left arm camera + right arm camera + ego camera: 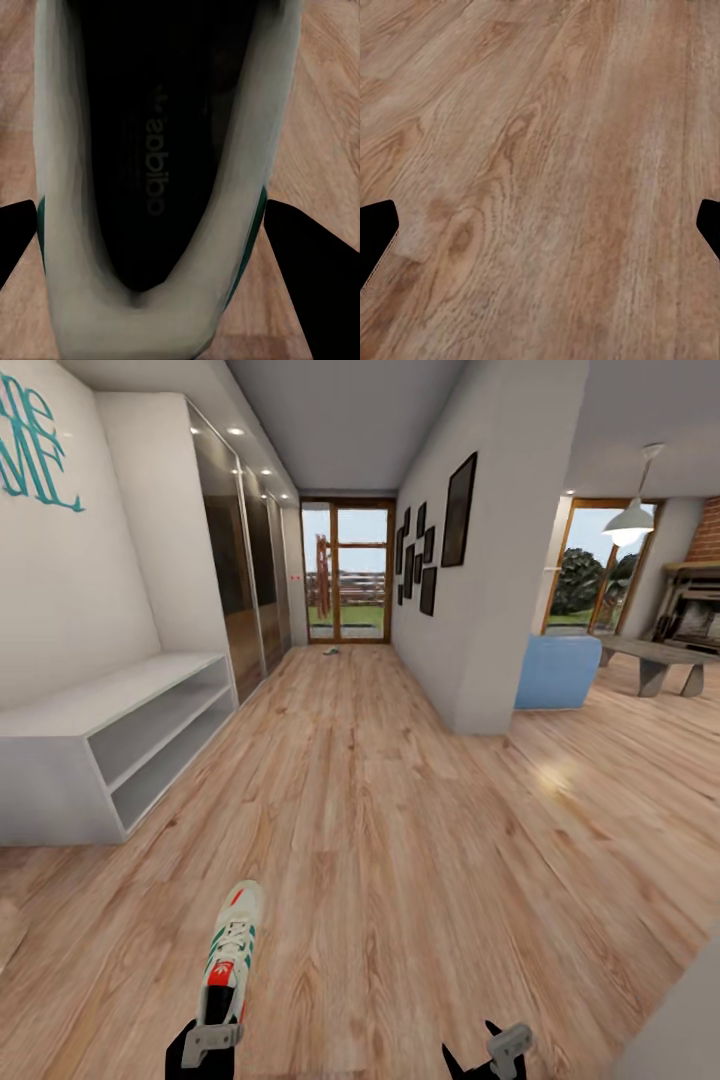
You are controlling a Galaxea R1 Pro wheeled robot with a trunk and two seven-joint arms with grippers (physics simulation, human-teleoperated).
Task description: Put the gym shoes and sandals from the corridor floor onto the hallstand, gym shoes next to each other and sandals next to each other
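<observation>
One white gym shoe [232, 950] with green stripes and a red tongue hangs low over the corridor floor [400, 840], toe pointing away from me. My left gripper [210, 1042] is shut on its heel end. In the left wrist view the gym shoe [150, 150] shows its dark insole between the two black fingers [315, 277]. My right gripper [490, 1057] is open and holds nothing, with bare planks between its fingertips [376, 232]. The sandals are out of view. A low pale grey bench unit [110, 705] with two open shelf tiers stands along the left wall; I cannot tell if it is the hallstand.
A small greenish object [331, 651], too small to identify, lies on the floor by the glass door [347, 570] at the corridor's far end. Mirrored wardrobe doors [240, 560] follow the bench. A wall corner [480, 610] and blue sofa [557, 672] are on the right.
</observation>
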